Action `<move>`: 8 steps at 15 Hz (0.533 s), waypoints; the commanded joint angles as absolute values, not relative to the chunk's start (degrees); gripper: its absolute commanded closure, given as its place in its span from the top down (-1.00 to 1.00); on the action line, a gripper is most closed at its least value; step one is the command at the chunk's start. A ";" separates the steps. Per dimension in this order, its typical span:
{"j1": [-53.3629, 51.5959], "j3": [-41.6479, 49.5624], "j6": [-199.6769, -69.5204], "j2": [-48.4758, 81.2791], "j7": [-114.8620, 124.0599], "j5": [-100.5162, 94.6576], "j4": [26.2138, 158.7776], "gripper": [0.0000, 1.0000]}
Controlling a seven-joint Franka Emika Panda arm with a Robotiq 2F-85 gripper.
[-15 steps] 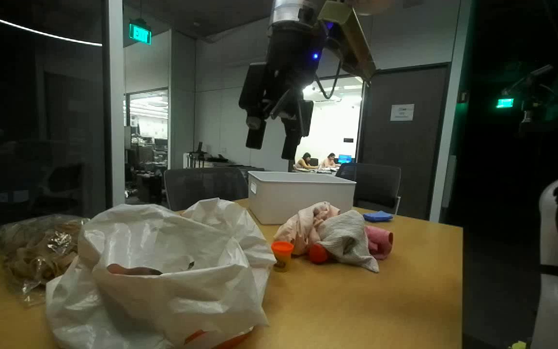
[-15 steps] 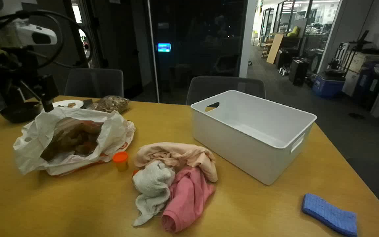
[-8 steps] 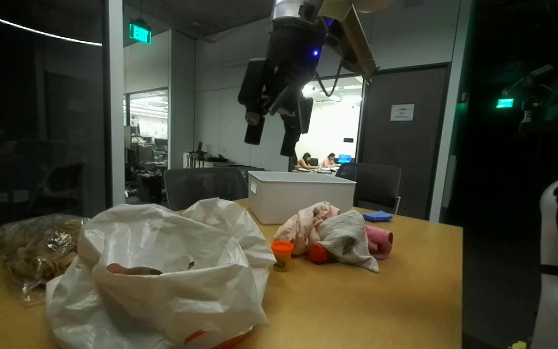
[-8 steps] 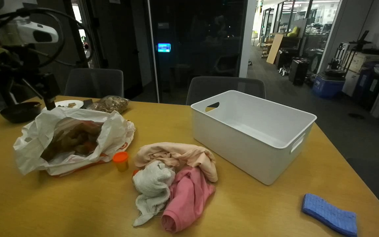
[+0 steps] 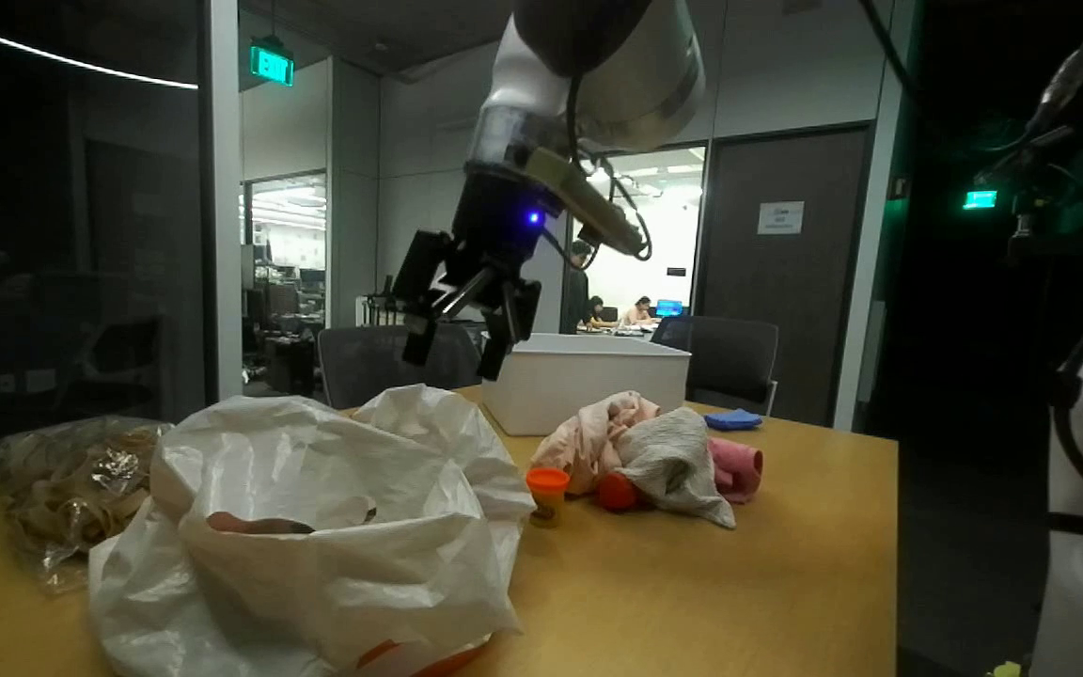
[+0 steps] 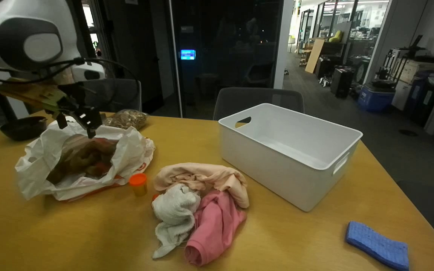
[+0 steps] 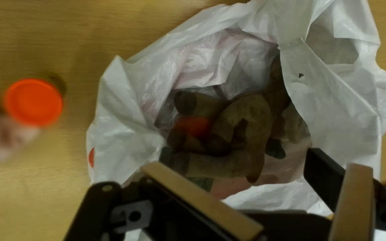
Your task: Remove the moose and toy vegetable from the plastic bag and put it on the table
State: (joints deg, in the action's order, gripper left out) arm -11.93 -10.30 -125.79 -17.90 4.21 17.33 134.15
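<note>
The white plastic bag [image 5: 335, 564] stands open on the tan table [image 5: 711, 583]; it also shows in an exterior view [image 6: 130, 150] and the wrist view [image 7: 129, 100]. Inside it lies the brown plush moose [image 7: 256, 117], seen in an exterior view too [image 6: 81, 162]. An orange-red piece [image 7: 193, 126] shows among the brown limbs; I cannot tell whether it is the toy vegetable. A dark green piece [image 7: 275, 149] lies beside the moose. My gripper [image 5: 452, 362] is open and empty above the bag's mouth, in an exterior view [image 6: 77, 128] and the wrist view [image 7: 240, 154].
An orange-lidded jar [image 6: 138, 184] stands beside the bag. Pink and white cloths [image 6: 213, 229] lie near a white bin [image 6: 277, 165]. A clear bag of tan bits [image 5: 71, 489], a black bowl [image 6: 23, 128] and a blue cloth [image 6: 377, 244] are also on the table.
The arm has come down and swung over the bag. The gripper is lower and tilted differently, still open. The bag and its contents have not moved.
</note>
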 commanded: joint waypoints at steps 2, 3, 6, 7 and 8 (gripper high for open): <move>-14.03 -10.00 -130.83 -5.02 -3.24 24.01 129.63 1.00; -14.00 -10.24 -131.18 -2.43 -4.41 24.58 128.28 1.00; -12.92 -10.82 -132.01 4.37 -5.80 21.68 124.38 1.00; -12.67 -10.87 -132.10 6.41 -6.67 21.18 123.10 1.00; -12.45 -10.96 -131.95 8.07 -7.11 20.59 122.00 1.00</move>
State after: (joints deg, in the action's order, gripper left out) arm -13.31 -10.57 -132.02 2.23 -5.01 22.06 127.37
